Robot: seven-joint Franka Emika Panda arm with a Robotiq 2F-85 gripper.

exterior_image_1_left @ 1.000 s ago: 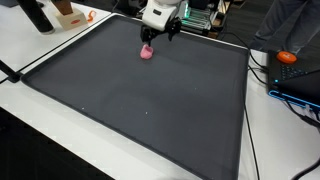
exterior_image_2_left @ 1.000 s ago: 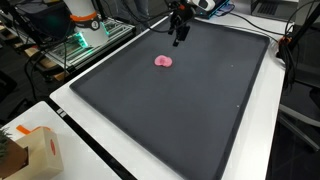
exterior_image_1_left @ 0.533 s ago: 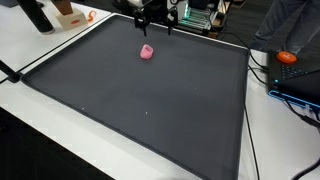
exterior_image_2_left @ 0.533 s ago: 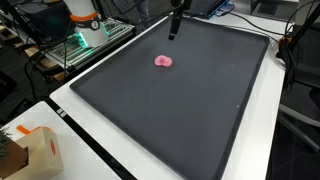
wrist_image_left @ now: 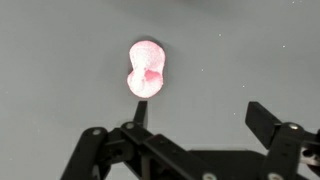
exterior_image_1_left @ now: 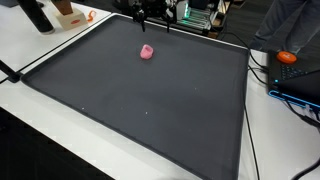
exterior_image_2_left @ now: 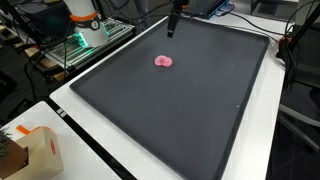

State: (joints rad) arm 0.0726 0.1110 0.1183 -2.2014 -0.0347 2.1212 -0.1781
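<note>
While jaws gape | gripper [exterior_image_2_left: 172, 31] hovers over pink obj [exterior_image_2_left: 162, 61] (apart) | dark mat [exterior_image_2_left: 200, 105]

No writing, number, brand or sign can be read in any of the views. The cardboard box [exterior_image_2_left: 36, 150] at the near corner of the desk [exterior_image_2_left: 100, 165] and the equipment [exterior_image_2_left: 85, 35] beyond the dark mat [exterior_image_2_left: 190, 110] are too small and blurred for any label on them to be made out. In the wrist view the pink lump [wrist_image_left: 146, 68] shows only a glaring surface with a darker pink fold.
</note>
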